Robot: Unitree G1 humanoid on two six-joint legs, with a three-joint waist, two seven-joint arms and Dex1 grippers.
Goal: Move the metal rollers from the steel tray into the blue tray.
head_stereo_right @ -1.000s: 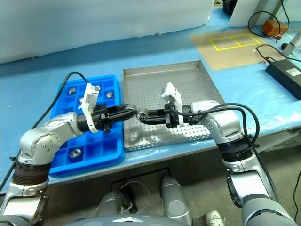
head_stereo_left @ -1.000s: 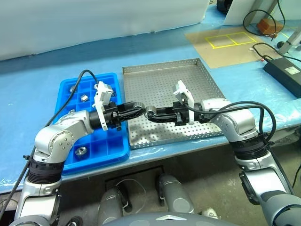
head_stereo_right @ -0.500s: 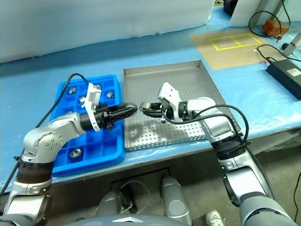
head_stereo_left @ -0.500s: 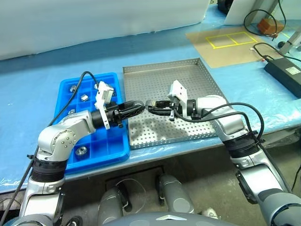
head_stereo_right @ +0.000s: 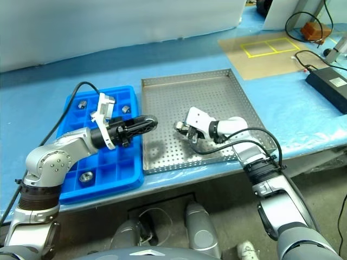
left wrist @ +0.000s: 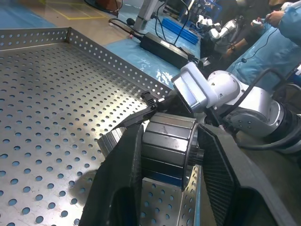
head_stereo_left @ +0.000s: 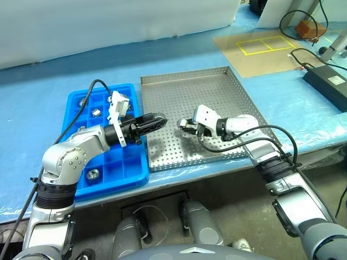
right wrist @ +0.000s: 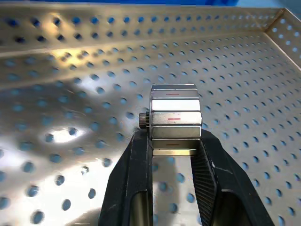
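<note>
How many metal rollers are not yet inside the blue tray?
2. One roller is held by the left gripper, the other roller by the right gripper, both over the steel tray. More may lie hidden beneath them.

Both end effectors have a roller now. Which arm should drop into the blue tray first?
Left. Its end effector, shut on a metal roller, hovers at the blue tray's edge. The right end effector, also holding a roller, sits over the steel tray, farther away.
</note>
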